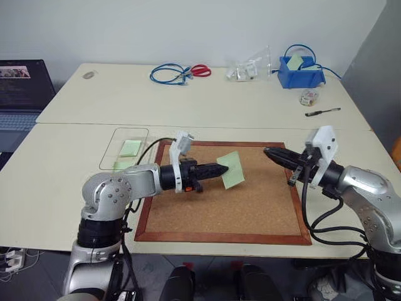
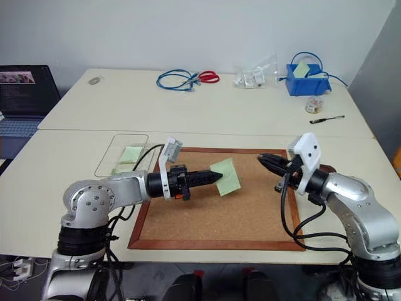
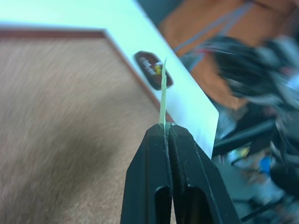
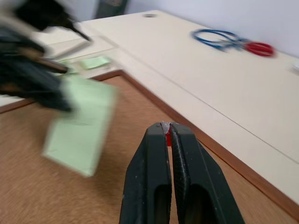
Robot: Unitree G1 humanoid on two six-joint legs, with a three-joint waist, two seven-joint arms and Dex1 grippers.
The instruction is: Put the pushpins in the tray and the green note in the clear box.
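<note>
Near the tabletop's left edge, the clear box (image 1: pixel 123 148) holds pale green notes. The left gripper (image 1: pixel 224 169) pinches the green note (image 1: pixel 232 169) by one edge, lifted above the corkboard (image 1: pixel 250 207). The right gripper (image 4: pixel 167 127) clamps a red pushpin (image 4: pixel 167 137).

Note (image 1: pixel 232 169) over corkboard (image 1: pixel 250 213) centre, clear box (image 1: pixel 116 141) at left, tray (image 3: pixel 154 70) just beside corkboard's right edge.

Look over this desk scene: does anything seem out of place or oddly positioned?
Yes. The green note hangs tilted in mid-air over the cork board, pinched by one edge in the shut left tool, not lying flat.
</note>
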